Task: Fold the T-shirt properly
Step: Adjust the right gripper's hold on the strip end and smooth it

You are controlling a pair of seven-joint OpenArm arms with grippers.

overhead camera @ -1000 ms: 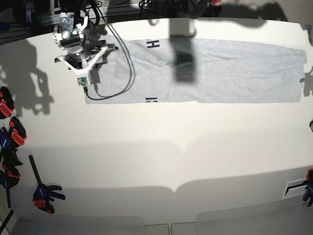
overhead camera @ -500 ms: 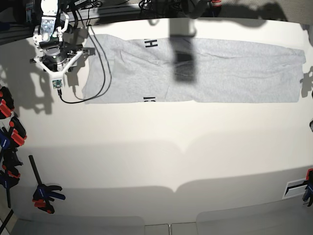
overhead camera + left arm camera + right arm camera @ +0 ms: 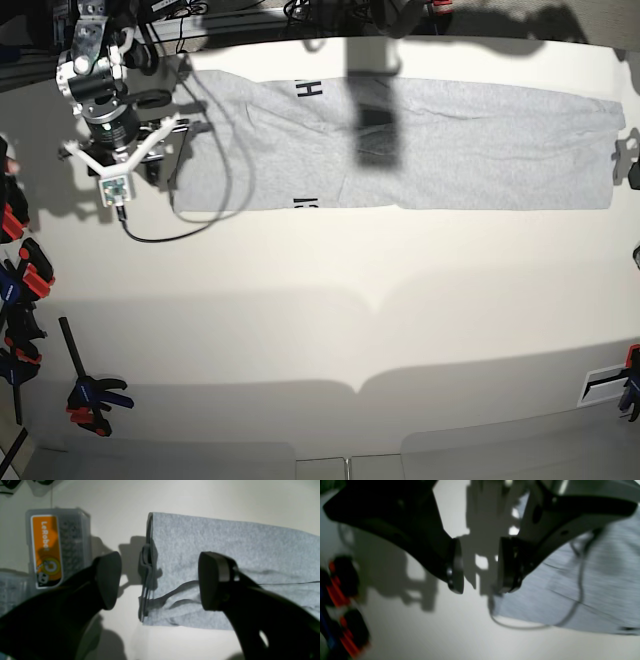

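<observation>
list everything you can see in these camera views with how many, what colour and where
T-shirt: one, light heather grey with black lettering, folded into a long band across the far side of the table.
Table: one, white, filling the base view.
Clamps: several, black, orange and blue, along the table's left edge in the base view.
Plastic box: one, clear with an orange label, just off the shirt's end in the left wrist view.
Cable: one, black, looping from the right wrist camera over the shirt's end.
Right gripper: one, black, open, at the shirt's corner.
Left gripper: one, black, open above the shirt's other end.
</observation>
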